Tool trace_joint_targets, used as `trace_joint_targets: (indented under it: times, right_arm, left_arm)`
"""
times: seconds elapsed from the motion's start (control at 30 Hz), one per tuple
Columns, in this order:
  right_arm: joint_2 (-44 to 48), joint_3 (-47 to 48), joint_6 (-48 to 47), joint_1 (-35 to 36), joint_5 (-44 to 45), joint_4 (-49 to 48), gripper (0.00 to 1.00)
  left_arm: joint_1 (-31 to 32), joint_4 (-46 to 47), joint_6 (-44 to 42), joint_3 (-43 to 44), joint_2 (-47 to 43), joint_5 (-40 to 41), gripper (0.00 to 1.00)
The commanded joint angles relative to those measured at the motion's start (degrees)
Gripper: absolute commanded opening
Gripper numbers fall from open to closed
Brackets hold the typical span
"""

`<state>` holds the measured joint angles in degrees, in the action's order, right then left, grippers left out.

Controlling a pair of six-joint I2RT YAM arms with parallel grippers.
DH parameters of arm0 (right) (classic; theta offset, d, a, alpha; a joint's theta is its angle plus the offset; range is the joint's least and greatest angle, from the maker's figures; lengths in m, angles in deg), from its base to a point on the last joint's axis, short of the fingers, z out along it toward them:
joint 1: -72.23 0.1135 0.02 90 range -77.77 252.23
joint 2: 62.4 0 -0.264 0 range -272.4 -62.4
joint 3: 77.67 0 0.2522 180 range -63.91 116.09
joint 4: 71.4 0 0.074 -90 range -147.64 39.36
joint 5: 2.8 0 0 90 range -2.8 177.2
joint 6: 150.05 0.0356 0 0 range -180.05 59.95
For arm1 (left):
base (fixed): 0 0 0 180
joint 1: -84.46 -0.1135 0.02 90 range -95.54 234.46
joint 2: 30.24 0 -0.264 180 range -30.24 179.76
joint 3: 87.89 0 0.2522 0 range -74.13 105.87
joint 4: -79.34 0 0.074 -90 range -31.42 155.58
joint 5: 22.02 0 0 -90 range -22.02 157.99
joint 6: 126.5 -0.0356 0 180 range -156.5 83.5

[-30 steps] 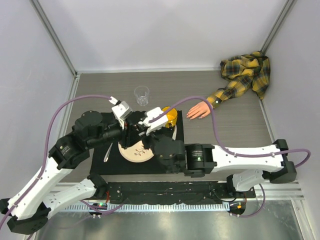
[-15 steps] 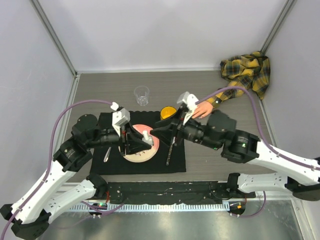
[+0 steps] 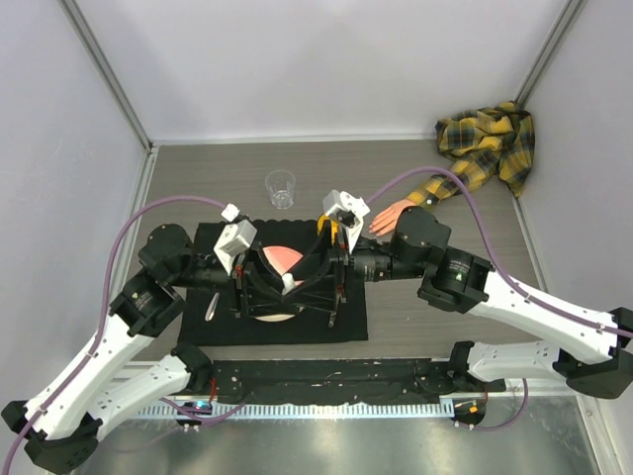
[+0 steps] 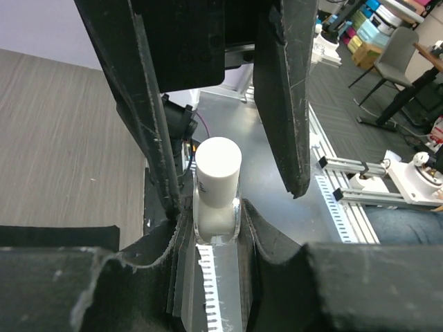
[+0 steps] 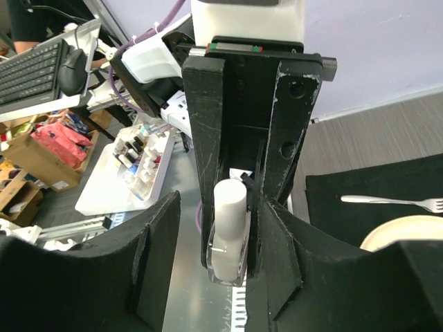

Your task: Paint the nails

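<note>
Nails (image 3: 375, 230) right of the bottle (image 4: 218, 181) seem indistinct; left gripper (image 4: 216, 232) clamps it, right gripper (image 5: 220, 204) gapes; black mat (image 3: 351, 312) beneath.

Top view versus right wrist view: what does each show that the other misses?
Only the top view: the mannequin hand, its plaid sleeve and a clear cup. Only the right wrist view: the right gripper standing open either side of the white cap. Both: the small bottle clamped in the left gripper, the plate and fork.
</note>
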<state>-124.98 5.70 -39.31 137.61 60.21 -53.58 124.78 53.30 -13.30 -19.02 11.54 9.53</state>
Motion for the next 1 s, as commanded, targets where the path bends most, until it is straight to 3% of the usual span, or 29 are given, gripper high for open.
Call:
trace_joint_targets:
  times: [0.0, 0.13, 0.27, 0.3, 0.33, 0.43, 0.47, 0.5, 0.53, 0.57, 0.6, 0.67, 0.77, 0.83, 0.93, 0.97]
  right_arm:
    - [-1.13, 1.50, 1.59, -0.52, -4.39, -5.37, 0.52]
    - [-2.10, 1.85, 1.68, -1.22, -4.74, -5.46, 0.43]
    - [-2.54, 1.68, 1.86, -2.01, -5.45, -5.11, 0.19]
    - [-2.54, 1.59, 1.33, -2.19, -5.10, -4.76, 0.07]
    - [-2.54, 1.68, 0.63, -2.19, -4.31, -4.41, 0.01]
    - [-3.41, 4.03, -4.79, -1.15, 5.32, 3.74, 0.01]
    - [-3.94, 5.27, -7.26, 0.78, 16.59, 9.68, 0.01]
    - [-4.82, 6.50, -10.07, 3.84, 28.97, 12.35, 0.01]
    - [-7.17, 8.77, -14.10, 12.83, 42.23, 14.21, 0.01]
    - [-9.55, 10.01, -15.44, 16.67, 68.90, 16.23, 0.01]
    - [-11.83, 11.33, -15.72, 19.58, 79.96, 16.94, 0.01]
    - [-17.71, 14.41, -14.59, 24.43, 92.94, 17.74, 0.01]
    - [-19.59, 15.30, -13.09, 24.71, 91.69, 16.08, 0.01]
    - [-18.89, 15.13, -12.74, 23.48, 83.61, 15.90, 0.01]
    - [-14.94, 12.68, -12.30, 19.35, 66.93, 15.55, 0.24]
    - [-13.45, 11.79, -11.86, 16.82, 61.58, 14.94, 0.38]
  left_arm:
    - [-0.06, 4.19, 1.41, 0.43, -0.38, -2.71, 0.00]
    - [0.03, 4.01, 1.41, -0.18, -0.47, -3.33, 0.00]
    - [0.03, 2.61, 0.53, 0.25, -0.65, -2.46, 0.00]
    - [0.03, 0.52, -1.21, 0.52, -1.08, -1.32, 0.00]
    - [0.03, -0.98, -2.97, 1.04, -1.35, 2.43, 0.00]
    - [0.03, -8.63, -9.04, 4.03, -2.58, 16.39, 0.00]
    - [0.03, -10.47, -10.18, 4.82, -2.67, 28.80, 0.00]
    - [0.03, -14.41, -11.06, 5.70, -2.41, 35.36, 0.00]
    - [0.03, -16.19, -10.99, 7.62, -1.27, 44.22, 0.00]
    - [0.03, -17.94, -10.20, 8.51, -0.57, 59.36, 0.00]
    - [0.03, -21.09, -8.98, 9.30, 0.31, 67.08, 0.00]
    - [0.03, -22.18, -8.87, 10.37, 1.90, 71.37, 0.00]
    - [0.03, -18.41, -8.70, 8.44, 1.21, 64.90, 0.00]
    - [-0.06, -14.63, -8.96, 6.43, 0.32, 55.86, 0.00]
    - [0.03, -11.99, -11.42, 3.88, -1.70, 42.93, 0.00]
    - [0.03, -11.46, -13.34, 2.91, -3.27, 39.68, 0.00]
